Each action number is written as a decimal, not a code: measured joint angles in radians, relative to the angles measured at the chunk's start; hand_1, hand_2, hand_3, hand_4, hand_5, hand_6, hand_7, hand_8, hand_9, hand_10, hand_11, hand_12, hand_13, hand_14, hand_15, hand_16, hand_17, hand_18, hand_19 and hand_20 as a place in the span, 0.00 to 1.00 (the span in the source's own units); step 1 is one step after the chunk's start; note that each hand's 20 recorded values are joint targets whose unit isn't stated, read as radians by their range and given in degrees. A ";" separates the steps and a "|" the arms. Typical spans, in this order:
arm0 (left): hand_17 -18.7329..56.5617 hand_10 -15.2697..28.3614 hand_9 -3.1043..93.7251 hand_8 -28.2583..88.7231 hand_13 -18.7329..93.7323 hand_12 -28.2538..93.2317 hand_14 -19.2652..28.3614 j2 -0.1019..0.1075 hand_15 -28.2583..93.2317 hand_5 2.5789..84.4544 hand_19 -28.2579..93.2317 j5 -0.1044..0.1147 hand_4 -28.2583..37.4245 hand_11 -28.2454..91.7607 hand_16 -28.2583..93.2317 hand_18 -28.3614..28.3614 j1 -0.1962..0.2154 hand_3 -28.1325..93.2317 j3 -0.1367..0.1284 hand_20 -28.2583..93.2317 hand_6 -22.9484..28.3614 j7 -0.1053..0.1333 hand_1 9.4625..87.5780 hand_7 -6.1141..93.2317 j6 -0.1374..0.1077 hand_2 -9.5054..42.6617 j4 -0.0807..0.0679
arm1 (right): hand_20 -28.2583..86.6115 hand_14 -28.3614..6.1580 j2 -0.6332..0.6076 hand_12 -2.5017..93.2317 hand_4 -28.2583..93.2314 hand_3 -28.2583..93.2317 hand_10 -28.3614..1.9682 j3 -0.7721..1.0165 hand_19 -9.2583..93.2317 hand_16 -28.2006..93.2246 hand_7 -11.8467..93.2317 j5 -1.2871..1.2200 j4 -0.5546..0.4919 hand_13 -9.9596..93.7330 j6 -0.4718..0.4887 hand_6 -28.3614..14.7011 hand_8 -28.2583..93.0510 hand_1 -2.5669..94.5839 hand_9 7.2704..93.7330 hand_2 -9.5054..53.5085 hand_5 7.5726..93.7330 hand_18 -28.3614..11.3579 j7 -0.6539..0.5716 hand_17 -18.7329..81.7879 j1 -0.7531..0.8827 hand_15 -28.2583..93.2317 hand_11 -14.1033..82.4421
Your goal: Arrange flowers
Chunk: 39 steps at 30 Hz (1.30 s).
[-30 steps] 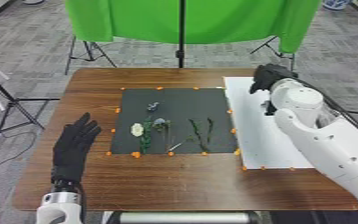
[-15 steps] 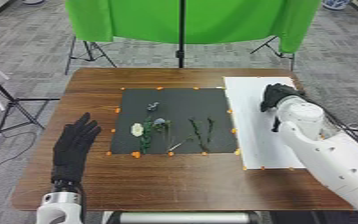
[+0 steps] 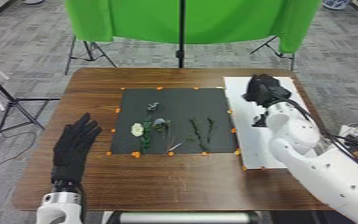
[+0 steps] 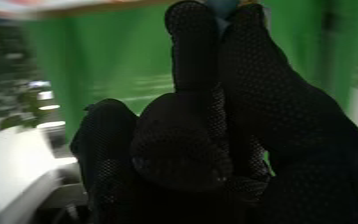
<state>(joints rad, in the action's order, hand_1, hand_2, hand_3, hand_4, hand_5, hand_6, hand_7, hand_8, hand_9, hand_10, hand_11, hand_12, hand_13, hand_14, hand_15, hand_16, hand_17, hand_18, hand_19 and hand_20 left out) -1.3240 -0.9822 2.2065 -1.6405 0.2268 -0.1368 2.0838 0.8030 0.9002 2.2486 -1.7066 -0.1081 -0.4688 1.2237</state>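
My right hand point(image 3: 266, 92) is over the upper part of the white sheet point(image 3: 254, 142). In the right wrist view, that hand point(image 4: 286, 110) has a finger and thumb close together, pinching a small pale blue thing point(image 4: 221, 7), mostly hidden; another finger is curled. My left hand point(image 3: 74, 145), open, hovers palm down above the table, left of the dark mat point(image 3: 133, 102). On this mat are a white flower point(image 3: 137, 129) with a green stem, a grey-blue flower point(image 3: 160, 121), a small grey piece point(image 3: 153, 106) and two green stems point(image 3: 196, 132) lying side by side.
Orange markers point(image 3: 135, 155) line the mat and sheet on the brown wooden table point(image 3: 184, 182). Beyond the far edge hangs a green cloth point(image 3: 135, 25) on a stand. Another tripod point(image 3: 15, 102) stands off the left side.
My right hand first moved toward the near right, then back away and left over the white sheet. The left hand and the flowers on the mat have stayed put.
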 measured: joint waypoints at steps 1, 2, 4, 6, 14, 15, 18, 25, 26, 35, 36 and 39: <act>0.25 0.63 0.40 0.19 0.39 0.33 0.76 0.000 0.42 0.41 0.33 0.000 0.00 0.36 0.22 0.72 0.000 0.77 0.000 0.38 0.54 -0.001 0.08 0.15 0.002 0.25 0.000 | 0.79 0.80 0.000 0.42 0.07 0.72 0.66 -0.019 1.00 0.52 0.31 -0.004 -0.027 0.99 -0.002 0.69 0.30 0.65 0.99 0.00 0.86 0.47 0.013 0.89 -0.007 0.75 0.22; 0.25 0.63 0.40 0.19 0.39 0.33 0.76 0.000 0.42 0.41 0.33 0.000 0.00 0.36 0.22 0.72 -0.001 0.77 0.000 0.38 0.54 -0.003 0.08 0.15 0.004 0.25 0.000 | 0.80 0.80 0.002 0.42 0.07 0.72 0.66 -0.042 1.00 0.52 0.31 -0.008 -0.049 0.99 -0.002 0.69 0.30 0.65 0.99 0.00 0.86 0.47 0.027 0.89 -0.017 0.75 0.22; 0.25 0.63 0.40 0.19 0.39 0.33 0.76 0.000 0.42 0.41 0.33 0.000 0.00 0.36 0.23 0.72 -0.001 0.77 0.001 0.38 0.54 -0.005 0.08 0.15 0.008 0.25 0.000 | 0.80 0.80 0.013 0.42 0.07 0.72 0.66 -0.089 1.00 0.52 0.31 -0.016 -0.075 0.99 -0.002 0.69 0.30 0.65 0.99 0.00 0.86 0.47 0.055 0.89 -0.041 0.75 0.22; 0.25 0.63 0.40 0.19 0.39 0.33 0.76 0.000 0.42 0.41 0.33 0.000 0.00 0.36 0.22 0.72 -0.001 0.77 0.001 0.38 0.54 -0.006 0.08 0.15 0.010 0.25 0.000 | 0.80 0.80 0.034 0.42 0.07 0.72 0.66 -0.127 1.00 0.52 0.31 -0.026 -0.080 0.99 0.001 0.69 0.30 0.65 0.99 0.00 0.86 0.47 0.080 0.89 -0.059 0.75 0.22; 0.25 0.63 0.40 0.19 0.39 0.33 0.76 0.000 0.42 0.41 0.33 0.000 0.00 0.36 0.22 0.72 -0.002 0.77 0.000 0.38 0.54 -0.011 0.08 0.15 0.014 0.24 -0.001 | 0.80 0.79 0.111 0.41 0.06 0.72 0.64 -0.201 1.00 0.53 0.32 -0.061 -0.064 0.99 0.022 0.70 0.29 0.62 0.96 0.00 0.84 0.47 0.110 0.89 -0.067 0.75 0.21; 0.25 0.63 0.40 0.19 0.39 0.33 0.76 0.000 0.41 0.41 0.33 0.000 0.00 0.36 0.22 0.72 -0.002 0.77 0.000 0.38 0.54 -0.011 0.08 0.15 0.016 0.24 -0.002 | 0.80 0.79 0.114 0.41 0.06 0.72 0.63 -0.203 1.00 0.53 0.32 -0.074 -0.064 0.99 0.026 0.70 0.29 0.62 0.96 0.00 0.84 0.47 0.112 0.89 -0.064 0.75 0.22; 0.25 0.63 0.40 0.19 0.39 0.33 0.76 0.000 0.41 0.41 0.33 0.000 0.00 0.36 0.23 0.72 -0.003 0.77 0.000 0.38 0.54 -0.011 0.08 0.15 0.023 0.23 -0.002 | 0.80 0.79 0.118 0.40 0.07 0.71 0.62 -0.205 1.00 0.52 0.32 -0.117 -0.064 0.98 0.035 0.69 0.29 0.61 0.95 0.00 0.83 0.47 0.114 0.88 -0.052 0.75 0.23; 0.24 0.63 0.39 0.20 0.39 0.33 0.76 0.000 0.41 0.41 0.32 -0.001 0.00 0.36 0.23 0.72 -0.004 0.77 0.000 0.38 0.54 -0.013 0.08 0.14 0.033 0.23 -0.003 | 0.80 0.79 0.120 0.38 0.07 0.71 0.59 -0.220 1.00 0.52 0.31 -0.130 -0.065 0.98 0.043 0.69 0.29 0.61 0.93 0.00 0.83 0.47 0.125 0.88 -0.034 0.75 0.25; 0.24 0.63 0.39 0.20 0.39 0.33 0.76 0.000 0.41 0.40 0.32 -0.001 0.00 0.36 0.23 0.72 -0.004 0.77 0.000 0.38 0.54 -0.013 0.08 0.14 0.034 0.22 -0.003 | 0.80 0.79 0.121 0.35 0.07 0.71 0.58 -0.224 1.00 0.52 0.31 -0.129 -0.065 0.98 0.043 0.69 0.29 0.59 0.92 0.00 0.82 0.47 0.127 0.88 -0.034 0.75 0.27; 0.24 0.63 0.39 0.20 0.39 0.33 0.76 -0.001 0.41 0.40 0.32 0.002 0.00 0.35 0.23 0.72 -0.008 0.76 0.000 0.38 0.54 -0.027 0.08 0.14 0.043 0.23 -0.004 | 0.80 0.76 0.135 0.24 0.06 0.80 0.52 -0.231 1.00 0.52 0.30 -0.122 -0.065 0.97 0.050 0.67 0.15 0.43 0.84 0.00 0.74 0.46 0.139 0.87 -0.019 0.75 0.36; 0.24 0.63 0.39 0.20 0.39 0.33 0.76 -0.001 0.41 0.40 0.32 0.002 0.00 0.35 0.23 0.72 -0.008 0.77 0.000 0.38 0.54 -0.028 0.07 0.14 0.043 0.23 -0.004 | 0.80 0.76 0.135 0.24 0.06 0.80 0.51 -0.229 1.00 0.52 0.30 -0.121 -0.066 0.97 0.051 0.67 0.15 0.42 0.84 0.00 0.74 0.46 0.139 0.87 -0.016 0.76 0.35; 0.24 0.63 0.39 0.20 0.39 0.33 0.76 -0.001 0.41 0.40 0.32 0.003 0.00 0.35 0.23 0.72 -0.007 0.77 0.000 0.38 0.54 -0.030 0.07 0.14 0.043 0.23 -0.004 | 0.81 0.75 0.135 0.24 0.06 0.79 0.50 -0.222 1.00 0.52 0.29 -0.117 -0.067 0.97 0.053 0.66 0.15 0.40 0.83 0.00 0.73 0.45 0.139 0.87 -0.008 0.76 0.36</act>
<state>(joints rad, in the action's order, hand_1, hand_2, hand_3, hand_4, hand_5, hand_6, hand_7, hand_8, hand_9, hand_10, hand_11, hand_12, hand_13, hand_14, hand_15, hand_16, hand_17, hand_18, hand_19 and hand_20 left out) -1.3251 -0.9796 2.1994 -1.6407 0.1971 -0.0939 2.0801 0.9378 0.6783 2.1320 -1.7734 -0.0551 -0.3295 1.2156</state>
